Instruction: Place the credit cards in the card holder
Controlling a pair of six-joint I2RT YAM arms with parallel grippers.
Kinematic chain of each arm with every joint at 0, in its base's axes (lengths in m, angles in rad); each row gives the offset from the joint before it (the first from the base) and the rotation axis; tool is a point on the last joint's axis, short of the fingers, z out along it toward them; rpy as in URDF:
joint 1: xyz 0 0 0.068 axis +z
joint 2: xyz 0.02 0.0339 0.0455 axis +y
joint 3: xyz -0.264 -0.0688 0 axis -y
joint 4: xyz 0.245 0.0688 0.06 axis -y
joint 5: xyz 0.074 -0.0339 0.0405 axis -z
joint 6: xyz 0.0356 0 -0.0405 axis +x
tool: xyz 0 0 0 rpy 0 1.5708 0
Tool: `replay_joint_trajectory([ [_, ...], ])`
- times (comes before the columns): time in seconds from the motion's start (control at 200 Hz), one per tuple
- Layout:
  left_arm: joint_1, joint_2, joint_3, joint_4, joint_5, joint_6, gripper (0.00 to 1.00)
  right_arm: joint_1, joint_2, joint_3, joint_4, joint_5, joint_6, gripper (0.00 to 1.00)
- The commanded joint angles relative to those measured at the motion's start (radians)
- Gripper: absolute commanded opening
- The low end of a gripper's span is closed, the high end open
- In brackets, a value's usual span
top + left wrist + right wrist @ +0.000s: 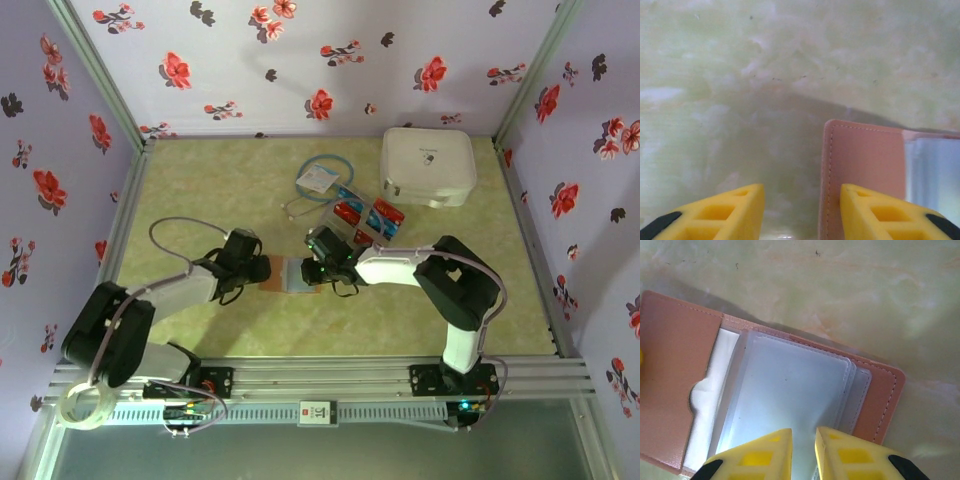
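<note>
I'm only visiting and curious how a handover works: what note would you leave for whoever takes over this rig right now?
Left pincer: open, at the card holder's left edge.
Right pincer: nearly closed over the clear sleeves; grip unclear.
Credit cards: bunched on the table beyond the holder.
Done: holder lies open.
Left: visible sleeves look empty, cards to go in.

Centre crowded, far left open
Left arm (180,290) and right arm (400,265) flank the card holder (291,273) — credit cards (362,218), tag (320,181) and white case (427,166) block the far right; the far-left table (200,190) lies bare.
</note>
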Motion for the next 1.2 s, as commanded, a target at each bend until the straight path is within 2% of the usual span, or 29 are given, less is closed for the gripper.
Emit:
replay_joint_trajectory([
  [0.0,-0.042,0.046,0.056,-0.119,-0.11,0.049,0.45,-0.007,0.007,-0.038,-0.058,0.018,0.023,0.21],
  [0.165,-0.1,0.139,0.115,-0.176,-0.202,0.083,0.47,-0.008,0.005,-0.043,-0.053,0.015,0.029,0.21],
  [0.325,-0.116,0.195,0.127,-0.176,-0.213,0.079,0.49,-0.007,-0.012,-0.038,-0.064,0.013,0.028,0.22],
  [0.555,-0.119,0.094,0.177,-0.23,-0.192,0.074,0.54,-0.008,-0.047,-0.002,-0.096,0.007,0.013,0.22],
  [0.83,-0.119,-0.059,0.228,-0.204,-0.047,0.037,0.58,-0.041,-0.098,0.028,-0.135,0.003,-0.013,0.23],
  [1.01,-0.119,-0.061,0.215,-0.112,0.081,-0.012,0.57,-0.072,-0.142,0.021,-0.148,0.0,-0.019,0.23],
  [1.195,-0.119,-0.031,0.154,0.007,0.142,-0.044,0.53,-0.105,-0.151,0.006,-0.129,-0.034,-0.007,0.23],
])
